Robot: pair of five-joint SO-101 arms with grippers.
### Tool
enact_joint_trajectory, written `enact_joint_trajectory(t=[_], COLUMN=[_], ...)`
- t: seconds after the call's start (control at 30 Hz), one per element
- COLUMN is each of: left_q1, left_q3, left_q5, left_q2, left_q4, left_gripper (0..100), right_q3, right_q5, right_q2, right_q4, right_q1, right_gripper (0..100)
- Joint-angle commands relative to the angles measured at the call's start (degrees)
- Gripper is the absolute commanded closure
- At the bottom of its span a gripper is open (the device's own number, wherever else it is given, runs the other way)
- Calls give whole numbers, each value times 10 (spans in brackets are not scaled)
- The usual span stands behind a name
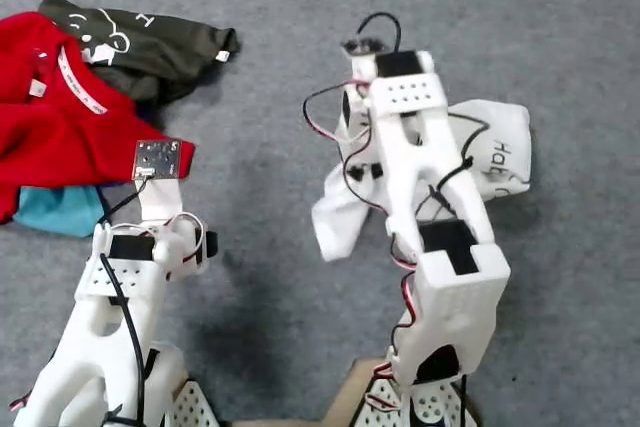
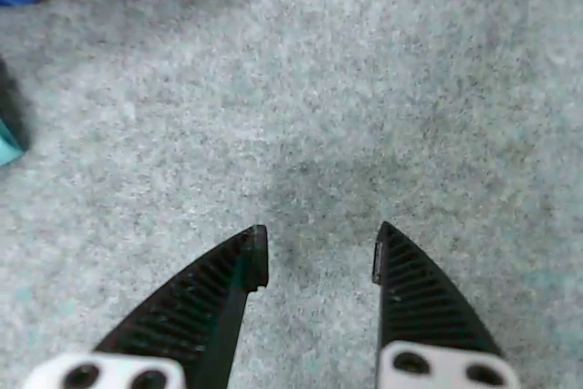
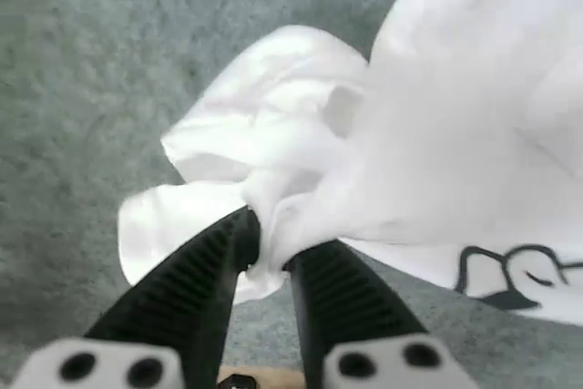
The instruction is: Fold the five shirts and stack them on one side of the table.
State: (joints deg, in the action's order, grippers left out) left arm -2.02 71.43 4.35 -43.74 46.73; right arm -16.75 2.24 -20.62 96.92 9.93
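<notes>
Counted on one grey table [image 1: 560,37]: five shirts, two grippers. Left bare room mid-table and far right. Heaped red shirt [image 1: 60,127], dark shirt, blue shirt and teal shirt [image 1: 50,209] at left edge. Spread crumpled white shirt [image 1: 495,147] right of centre, long axis near-left to far-right. Clamped right gripper [image 3: 269,248] on its near-left fold; held left gripper [image 2: 319,257] apart over bare table.

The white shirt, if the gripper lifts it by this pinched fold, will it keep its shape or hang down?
Probably floppy: the white shirt lies crumpled in soft folds, so it should drape from the right gripper. Likely light, being thin cloth. The small pinched fold might slip out.
</notes>
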Motion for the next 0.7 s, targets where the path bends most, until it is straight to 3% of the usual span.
enact_joint_trajectory(t=[0.0, 0.17, 0.3, 0.4, 0.5, 0.67], left_q1=[-5, -5, -5, -6, -6, -6], left_q3=[-29, -29, -29, -29, -29, -29], left_q5=[1, 1, 1, 1, 1, 1], left_q2=[-4, -4, -4, -4, -4, -4], left_q4=[-2, -2, -2, -2, -2, -2], left_gripper=[798, 800, 801, 801, 801, 801], right_q3=[-113, -213, -312, -399, -429, -280], right_q5=[4, -9, -65, -110, -128, -123], right_q2=[72, 140, 167, 167, 167, 138], right_q4=[40, 41, 39, 39, 37, 39], right_q1=[3, 91, 180, 207, 193, 40], right_gripper=[969, 970, 970, 970, 969, 969])
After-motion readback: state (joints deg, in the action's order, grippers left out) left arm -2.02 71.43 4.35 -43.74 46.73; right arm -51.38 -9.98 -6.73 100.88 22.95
